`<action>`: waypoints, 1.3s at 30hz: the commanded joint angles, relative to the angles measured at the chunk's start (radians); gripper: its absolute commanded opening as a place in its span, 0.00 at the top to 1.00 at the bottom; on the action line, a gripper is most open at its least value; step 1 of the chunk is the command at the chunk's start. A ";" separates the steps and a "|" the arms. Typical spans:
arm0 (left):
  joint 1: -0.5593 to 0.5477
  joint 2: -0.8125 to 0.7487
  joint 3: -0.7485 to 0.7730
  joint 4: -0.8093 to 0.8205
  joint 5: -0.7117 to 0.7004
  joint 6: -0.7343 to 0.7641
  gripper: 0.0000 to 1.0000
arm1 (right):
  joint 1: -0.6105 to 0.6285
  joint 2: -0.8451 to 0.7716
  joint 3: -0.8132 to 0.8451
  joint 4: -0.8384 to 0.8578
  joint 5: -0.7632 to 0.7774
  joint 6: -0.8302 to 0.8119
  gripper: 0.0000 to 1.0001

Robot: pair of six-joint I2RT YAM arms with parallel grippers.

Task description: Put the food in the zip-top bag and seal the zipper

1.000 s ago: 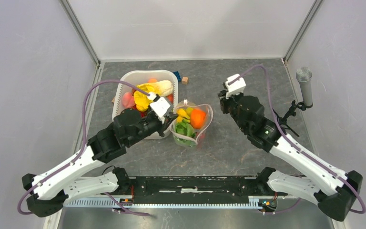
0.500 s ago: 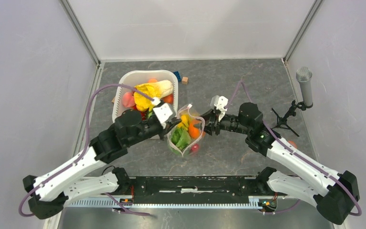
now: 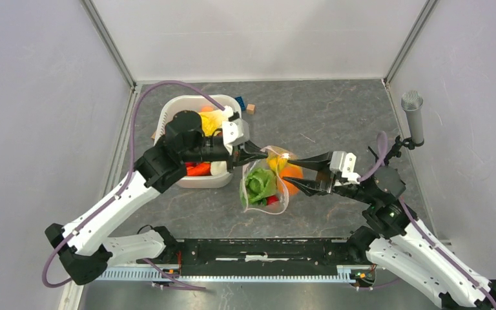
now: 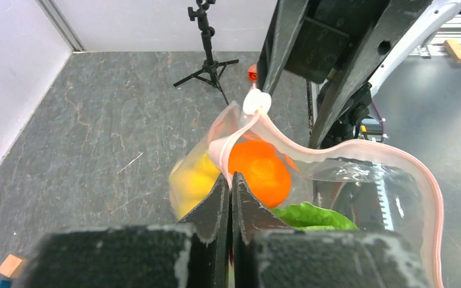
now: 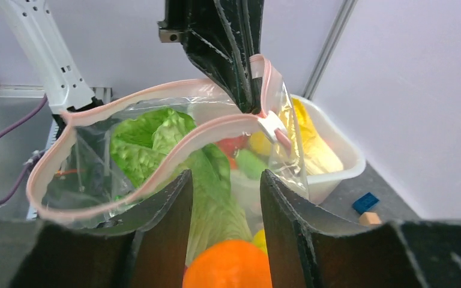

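On grey marbled table [image 3: 342, 110], zip-top bag [image 3: 266, 188], pale walls [image 3: 265, 39], microphone [image 3: 413, 117]

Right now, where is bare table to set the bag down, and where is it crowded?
Bare: the far stretch of table between the wooden block and the microphone stand. Crowded around the white tub, zip-top bag, left gripper and right gripper.

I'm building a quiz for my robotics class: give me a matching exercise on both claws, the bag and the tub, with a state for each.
Things:
1. left claw
2. right claw
3. bag
4. tub

States:
A. white, with food in it
B. fingers apart
C. pinching the zipper
D. mouth unsealed

Pairs: 1-C, 2-B, 3-D, 4-A
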 commanded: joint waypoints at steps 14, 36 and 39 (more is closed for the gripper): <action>0.201 0.092 0.140 -0.138 0.535 0.123 0.98 | 0.002 0.069 0.123 -0.176 0.013 -0.132 0.34; 0.201 0.107 0.091 -0.114 0.501 0.085 0.98 | 0.002 0.165 0.102 -0.054 -0.100 -0.055 0.53; 0.201 0.094 0.069 -0.083 0.484 0.067 0.98 | 0.002 0.170 0.103 -0.097 -0.081 -0.067 0.63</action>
